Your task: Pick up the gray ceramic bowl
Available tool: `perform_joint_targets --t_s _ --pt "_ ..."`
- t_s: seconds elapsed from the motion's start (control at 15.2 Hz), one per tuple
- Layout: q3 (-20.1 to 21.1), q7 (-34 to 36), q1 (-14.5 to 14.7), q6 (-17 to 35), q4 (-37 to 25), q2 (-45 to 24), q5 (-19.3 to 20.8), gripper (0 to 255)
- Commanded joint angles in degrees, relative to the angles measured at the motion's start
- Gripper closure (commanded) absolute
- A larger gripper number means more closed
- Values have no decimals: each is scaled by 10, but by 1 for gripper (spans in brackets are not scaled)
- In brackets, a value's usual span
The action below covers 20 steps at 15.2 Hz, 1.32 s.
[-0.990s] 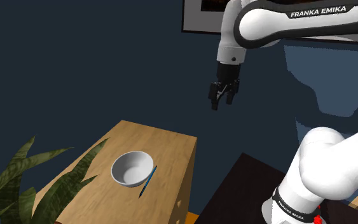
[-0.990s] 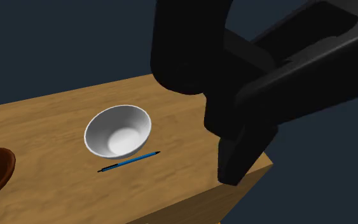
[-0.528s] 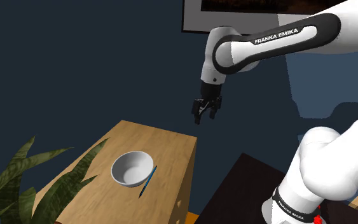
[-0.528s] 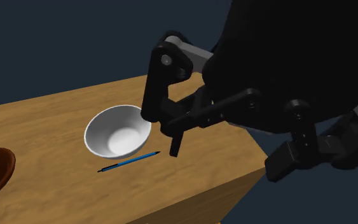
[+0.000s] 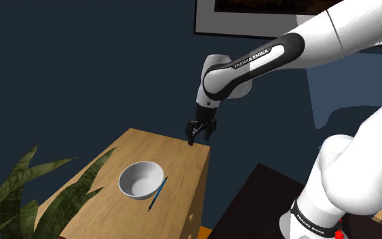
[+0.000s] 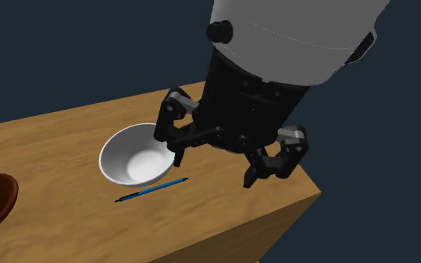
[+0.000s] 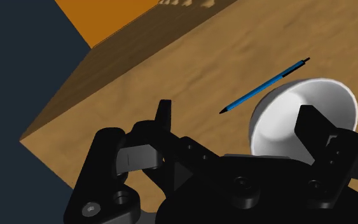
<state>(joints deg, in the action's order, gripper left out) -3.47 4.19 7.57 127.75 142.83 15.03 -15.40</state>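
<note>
Above the worktop's (image 5: 179, 155) far edge the hand (image 5: 195, 138) hovers empty, fingers apart: this is the approach; next it should drop near-left and straddle the bowl's (image 5: 141, 179) rim

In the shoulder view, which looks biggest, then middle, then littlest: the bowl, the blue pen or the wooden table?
1. wooden table
2. white bowl
3. blue pen: nearly as long as the bowl is wide, but far thinner.

pale grey-white bowl (image 5: 140, 179), blue pen (image 5: 158, 193), seemingly black-tipped, wood-grain table (image 5: 182, 159), black gripper (image 5: 196, 138)
</note>
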Motion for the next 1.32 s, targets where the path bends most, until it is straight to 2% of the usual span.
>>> perform_joint_targets --t_s 0.0,0.4,0.86,1.06,1.25 --pt "-2 -18 10 38 -8 -42 -27 0" --pt "6 -79 33 120 -63 -174 -124 0" --pt "40 -150 34 177 -166 -328 -233 0" --pt "58 -172 30 191 -221 -392 -266 0" --pt "64 -183 26 202 -228 -410 -276 0"
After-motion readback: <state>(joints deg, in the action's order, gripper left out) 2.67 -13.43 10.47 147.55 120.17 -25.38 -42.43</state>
